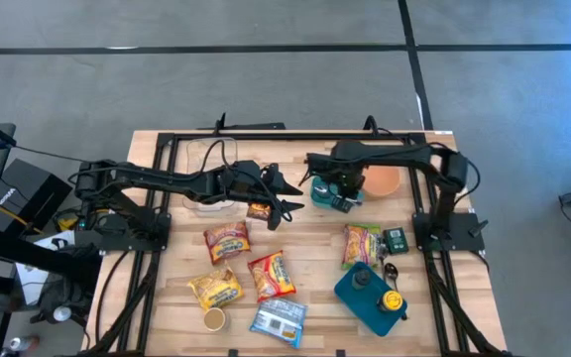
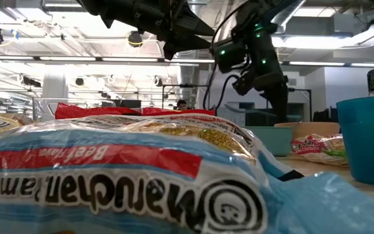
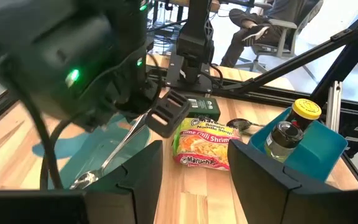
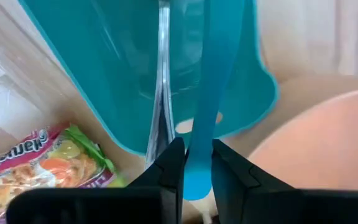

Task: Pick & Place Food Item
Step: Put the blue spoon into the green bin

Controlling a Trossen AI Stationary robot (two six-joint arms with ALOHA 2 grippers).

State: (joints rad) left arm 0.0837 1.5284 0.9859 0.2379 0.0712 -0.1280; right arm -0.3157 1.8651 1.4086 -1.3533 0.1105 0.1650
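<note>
Right claw pinched tight on blue utensil handle over teal plate | Left claw half-spread, empty, hovering nearby | Shrimp ramen pack flat on table | Advice: square up, descend straight, grip pack mid-body.

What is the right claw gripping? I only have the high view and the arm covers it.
Observer: The right wrist view shows the right claw shut on a thin teal handle.
Operator: Anything on the plate under it?
Observer: A metal spoon lies on the teal plate.
Operator: Which flavour is the packet beside the caddy?
Observer: Seen past the open, empty left claw, the noodle packet reads lime shrimp.
</note>
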